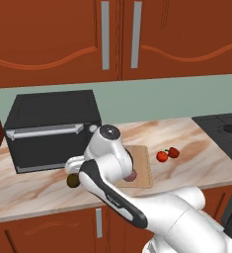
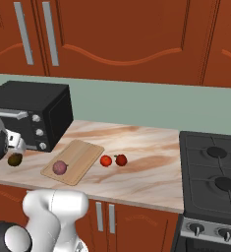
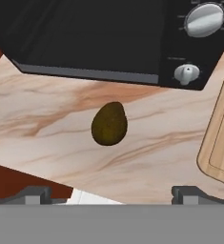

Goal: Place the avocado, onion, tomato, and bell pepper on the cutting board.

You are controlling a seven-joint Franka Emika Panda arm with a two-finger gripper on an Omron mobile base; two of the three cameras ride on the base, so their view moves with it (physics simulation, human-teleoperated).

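The dark olive avocado lies on the marble counter in front of the black toaster oven. My gripper hovers just above the avocado, open, with nothing between its fingertips. From the right the gripper sits above the avocado. The purplish onion rests on the tan cutting board; in the left base view the arm half hides the onion on the board. The bright tomato and the deeper red bell pepper lie side by side on the counter right of the board.
The toaster oven stands against the wall left of the board, its knobs close to the avocado. A black stove fills the counter's right end. The counter's front edge runs just past the avocado.
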